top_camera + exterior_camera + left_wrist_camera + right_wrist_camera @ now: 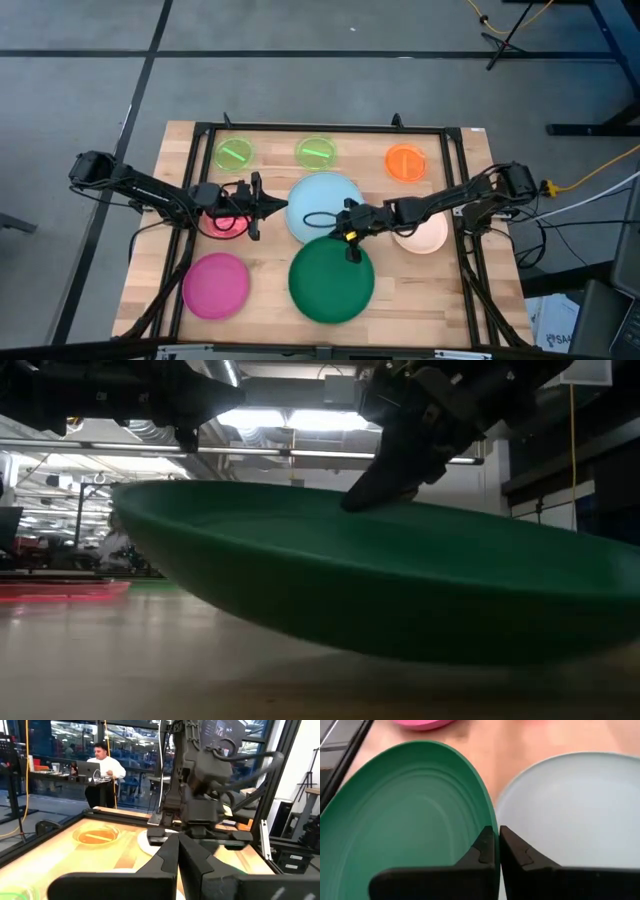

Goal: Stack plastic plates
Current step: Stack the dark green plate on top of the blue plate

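Observation:
The large dark green plate [331,282] is at the table's near middle, with its rim in my shut right gripper [350,237]. The light blue plate [322,200] lies flat just beyond it. My left gripper [266,206] is shut and empty. It hovers between the pink-red plate [225,224] and the light blue one. The magenta plate [216,286] lies near left. The peach plate [424,234] lies partly under my right arm. Two lime green plates [235,153] [317,151] and the orange plate [405,161] lie along the far edge. My right gripper pinches the dark green plate's far rim [489,822], one finger on its inner face and one outside. The fingers slant down from the table's right and far side. In the low view the plate [380,590] sits tilted, its held rim raised. I cannot tell whether its underside touches the table.
A black frame [200,130] runs around the work area. There is bare wood between the magenta and dark green plates and to the right of the dark green one. A person sits at a desk in the room beyond the table [102,767].

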`<state>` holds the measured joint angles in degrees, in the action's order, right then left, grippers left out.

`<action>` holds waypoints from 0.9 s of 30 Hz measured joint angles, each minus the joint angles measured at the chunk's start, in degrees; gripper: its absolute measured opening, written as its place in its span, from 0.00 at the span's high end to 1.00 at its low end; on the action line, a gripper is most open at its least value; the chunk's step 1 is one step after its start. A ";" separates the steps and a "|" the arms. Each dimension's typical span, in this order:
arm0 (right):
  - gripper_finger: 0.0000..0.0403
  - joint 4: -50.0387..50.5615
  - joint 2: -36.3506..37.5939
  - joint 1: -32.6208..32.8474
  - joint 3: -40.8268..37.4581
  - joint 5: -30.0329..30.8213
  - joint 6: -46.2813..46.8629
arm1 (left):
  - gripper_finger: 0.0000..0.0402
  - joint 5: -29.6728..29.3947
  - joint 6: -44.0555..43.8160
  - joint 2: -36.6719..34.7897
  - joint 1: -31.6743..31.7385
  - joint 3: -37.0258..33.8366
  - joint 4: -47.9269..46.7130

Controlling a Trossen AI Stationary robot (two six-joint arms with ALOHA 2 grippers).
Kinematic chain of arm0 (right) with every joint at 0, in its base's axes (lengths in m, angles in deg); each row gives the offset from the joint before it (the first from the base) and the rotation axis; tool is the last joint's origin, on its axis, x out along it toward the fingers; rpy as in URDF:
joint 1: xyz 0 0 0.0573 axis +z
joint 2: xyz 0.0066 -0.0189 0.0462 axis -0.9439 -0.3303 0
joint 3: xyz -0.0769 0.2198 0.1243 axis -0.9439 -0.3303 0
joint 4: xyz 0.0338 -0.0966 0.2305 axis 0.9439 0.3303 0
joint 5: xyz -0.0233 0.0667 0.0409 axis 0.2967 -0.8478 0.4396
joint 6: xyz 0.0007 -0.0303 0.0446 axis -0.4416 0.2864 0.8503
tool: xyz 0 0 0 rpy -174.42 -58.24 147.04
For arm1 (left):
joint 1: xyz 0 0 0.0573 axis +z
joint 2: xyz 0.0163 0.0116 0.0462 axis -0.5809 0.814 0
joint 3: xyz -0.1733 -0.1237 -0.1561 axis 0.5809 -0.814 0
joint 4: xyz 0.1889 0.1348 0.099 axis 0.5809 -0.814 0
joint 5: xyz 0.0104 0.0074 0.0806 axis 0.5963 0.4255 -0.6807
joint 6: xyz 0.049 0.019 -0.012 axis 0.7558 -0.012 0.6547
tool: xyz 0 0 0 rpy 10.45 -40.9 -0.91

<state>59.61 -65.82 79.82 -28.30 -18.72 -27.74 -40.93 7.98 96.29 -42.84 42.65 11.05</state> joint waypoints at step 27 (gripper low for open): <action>1.00 1.15 3.80 -22.29 0.00 -9.34 -2.64 | 1.00 -0.02 0.00 0.00 0.06 0.00 0.07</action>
<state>60.76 -62.02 57.53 -28.30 -28.05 -30.38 -40.95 7.98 96.29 -42.79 42.65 11.12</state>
